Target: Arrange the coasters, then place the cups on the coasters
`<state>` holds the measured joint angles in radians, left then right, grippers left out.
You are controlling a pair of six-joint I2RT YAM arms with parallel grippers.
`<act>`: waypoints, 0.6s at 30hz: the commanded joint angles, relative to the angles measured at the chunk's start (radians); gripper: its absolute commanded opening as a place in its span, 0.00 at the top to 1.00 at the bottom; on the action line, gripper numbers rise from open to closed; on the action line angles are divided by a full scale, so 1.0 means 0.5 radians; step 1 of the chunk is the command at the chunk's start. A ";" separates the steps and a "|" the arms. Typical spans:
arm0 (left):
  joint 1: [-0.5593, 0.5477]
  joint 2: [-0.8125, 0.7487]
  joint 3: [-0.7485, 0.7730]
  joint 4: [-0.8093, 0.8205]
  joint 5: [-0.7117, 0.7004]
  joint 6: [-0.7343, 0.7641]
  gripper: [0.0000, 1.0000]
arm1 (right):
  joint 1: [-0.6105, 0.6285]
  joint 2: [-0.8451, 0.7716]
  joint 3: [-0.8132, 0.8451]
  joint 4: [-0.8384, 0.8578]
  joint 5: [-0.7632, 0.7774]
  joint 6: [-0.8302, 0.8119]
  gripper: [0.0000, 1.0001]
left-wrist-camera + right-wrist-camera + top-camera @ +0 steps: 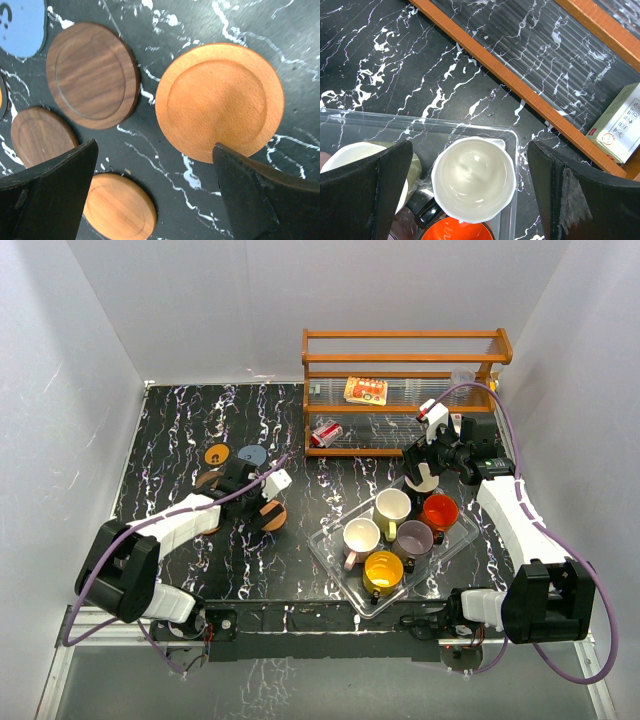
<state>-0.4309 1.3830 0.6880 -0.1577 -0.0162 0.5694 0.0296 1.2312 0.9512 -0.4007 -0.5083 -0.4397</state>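
Left gripper (154,150) hangs wide and empty over an orange coaster (220,100), left of the tray (328,552). The other coasters (92,75) lie loosely clustered beside it, further from the tray. To shift it well, I'd lower until both fingers straddle the rim and touch the table, then pinch low, since the disc looks thin. The left arm reaches forward, wrist pointing down. Right gripper (470,150) hovers spread, holding nothing, above the white cup (472,177) in the tray's far corner, elbow bent; the cups (384,570) sit in the tray
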 commanded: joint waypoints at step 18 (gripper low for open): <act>0.334 -0.094 -0.076 -0.242 -0.019 0.144 0.02 | -0.012 -0.060 -0.001 0.049 -0.041 0.000 0.02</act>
<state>-0.2783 1.3281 0.6575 -0.2089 -0.0139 0.6136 0.0296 1.2312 0.9512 -0.4007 -0.5087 -0.4397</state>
